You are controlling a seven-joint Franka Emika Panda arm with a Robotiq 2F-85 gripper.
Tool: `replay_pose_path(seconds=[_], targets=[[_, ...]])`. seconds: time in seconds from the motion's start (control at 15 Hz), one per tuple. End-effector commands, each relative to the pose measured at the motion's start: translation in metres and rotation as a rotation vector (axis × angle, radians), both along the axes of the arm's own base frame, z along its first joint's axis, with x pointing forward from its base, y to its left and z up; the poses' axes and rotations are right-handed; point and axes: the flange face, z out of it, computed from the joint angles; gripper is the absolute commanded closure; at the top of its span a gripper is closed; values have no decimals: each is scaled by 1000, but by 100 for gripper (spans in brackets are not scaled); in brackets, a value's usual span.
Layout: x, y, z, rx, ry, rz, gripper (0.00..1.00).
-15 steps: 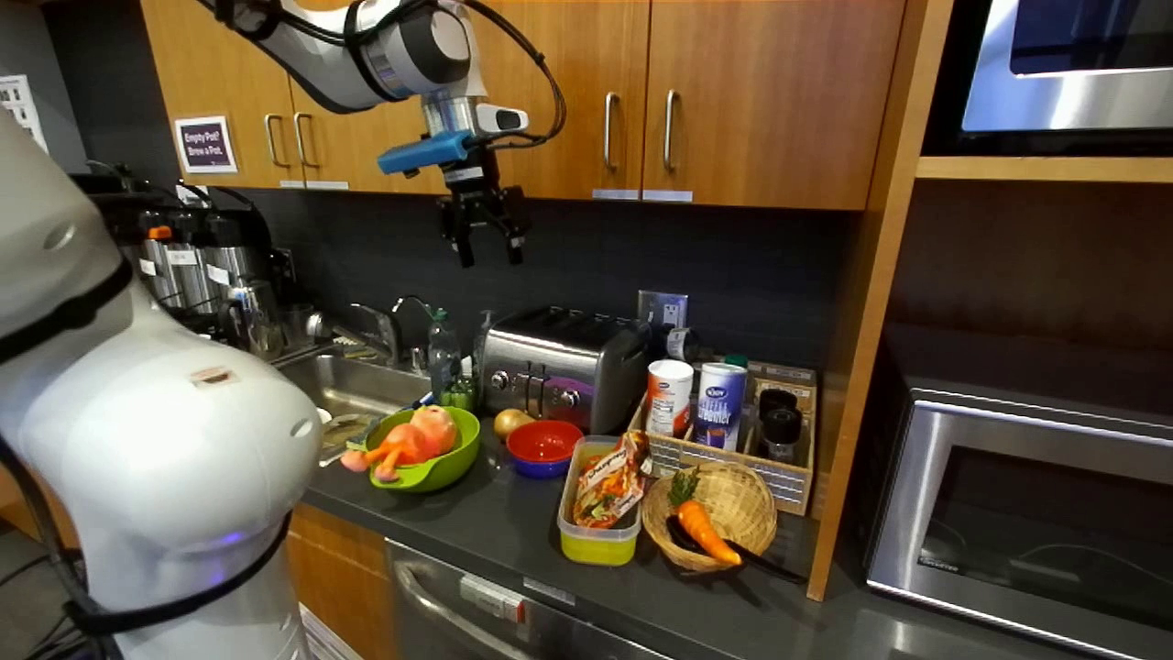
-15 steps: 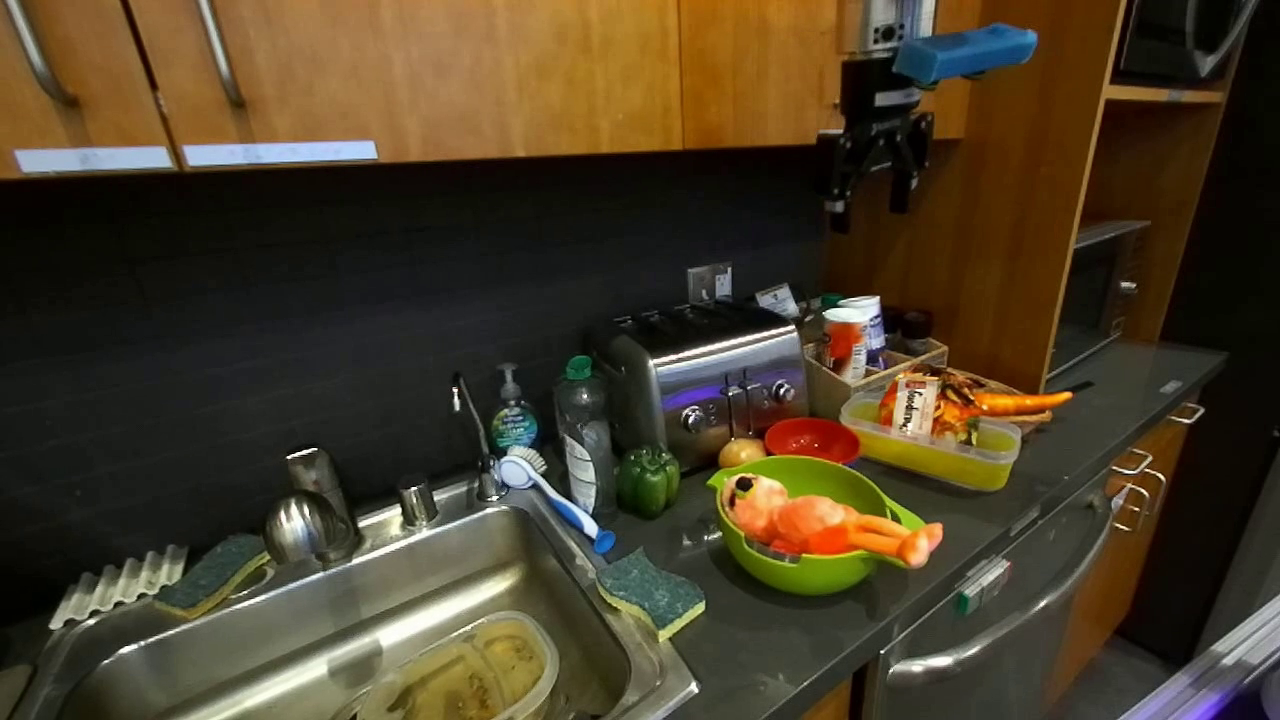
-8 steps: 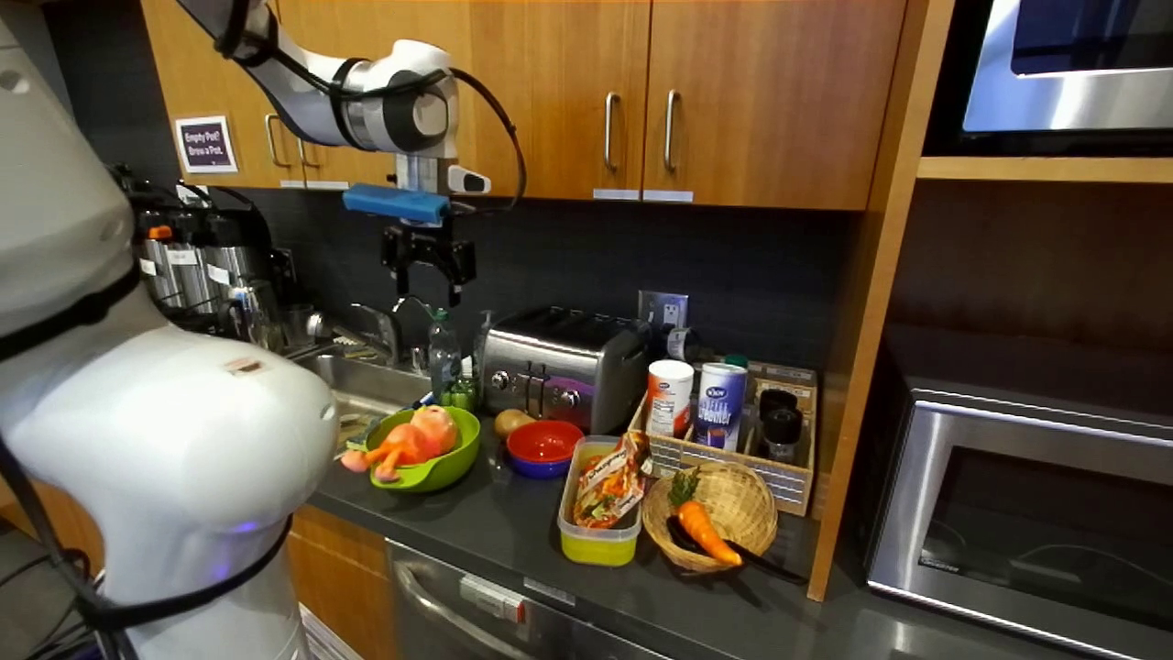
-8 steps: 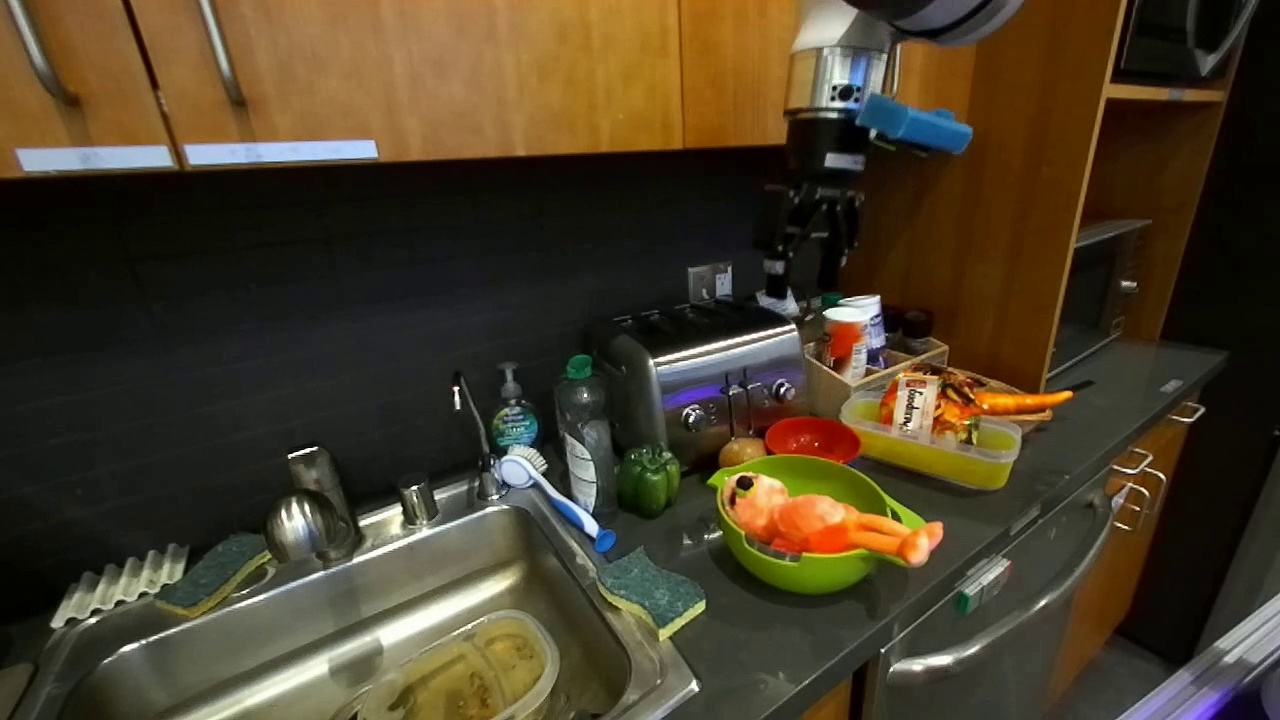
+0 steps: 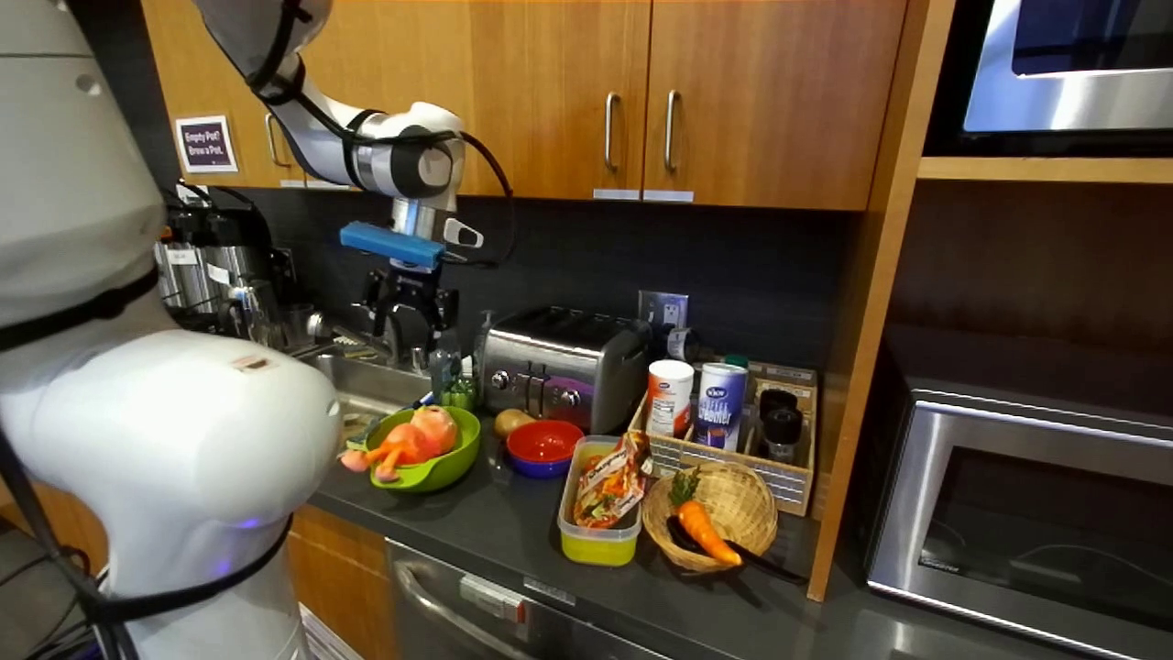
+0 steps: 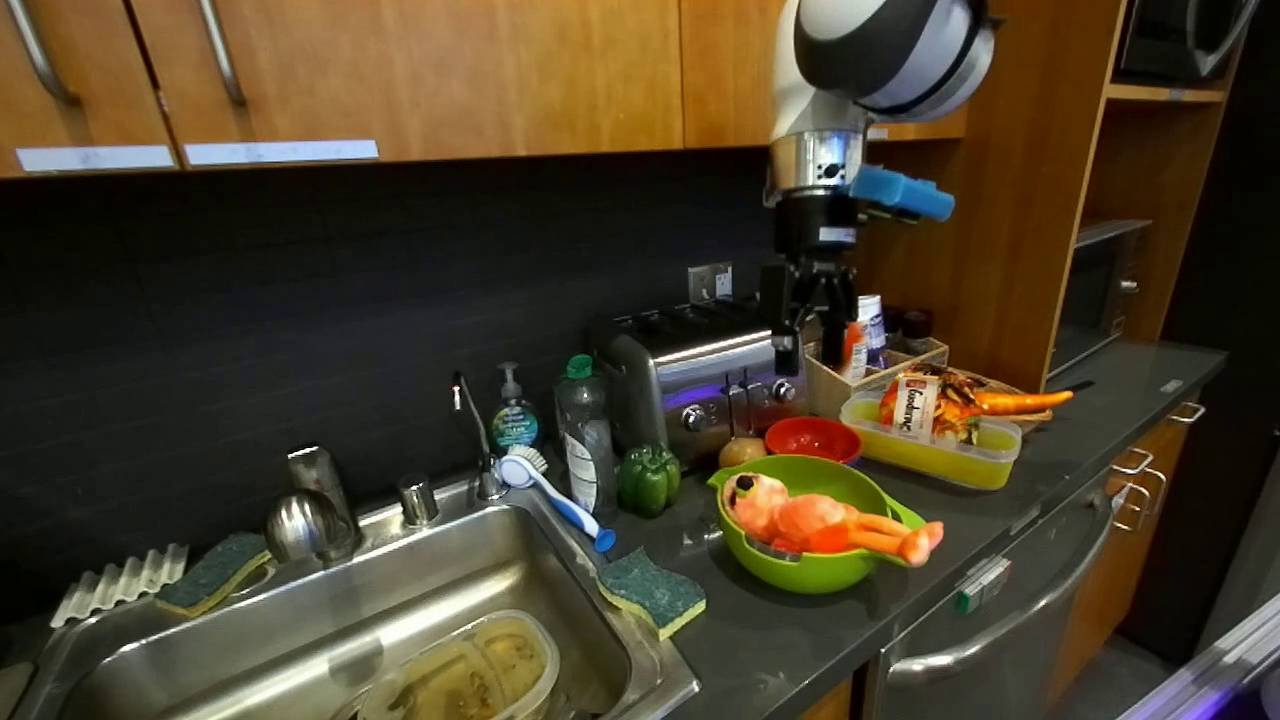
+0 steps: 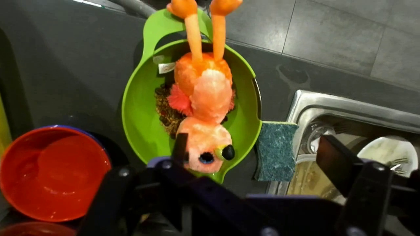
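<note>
Our gripper (image 6: 811, 358) hangs above the counter (image 6: 760, 630), its 2 fingers (image 7: 338, 165) apart and empty. Lower down, the plush bird (image 7: 211, 95) lies in the green bowl (image 7: 137, 108), legs over the rim. We judge the work early: nothing gripped yet.

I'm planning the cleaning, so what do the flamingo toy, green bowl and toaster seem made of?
Flamingo toy: plush fabric, going by its fuzzy nap. Green bowl: probably semi-gloss plastic, given its even color and soft shine. Toaster: front likely satin stainless steel, judging by blurry metallic reflections.

There are two sponges (image 6: 652, 588), one toaster (image 5: 561, 359), one plush bird (image 7: 211, 98).
</note>
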Motion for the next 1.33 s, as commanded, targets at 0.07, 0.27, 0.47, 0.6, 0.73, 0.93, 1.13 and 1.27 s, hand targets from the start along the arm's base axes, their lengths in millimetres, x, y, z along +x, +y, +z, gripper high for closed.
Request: replay_pose_path(seconds=[0.07,0.27,0.47,0.6,0.73,0.93,1.13,1.27], targets=[[17,-13,-19,15,70,25,0],[33,-18,-28,22,80,82,0],[47,-14,-39,32,98,121,0],[50,-9,-44,35,120,134,0],[53,-5,-53,36,138,140,0],[57,-1,-66,40,146,134,0],[51,-2,-68,28,149,124,0],[52,1,-68,24,149,124,0]])
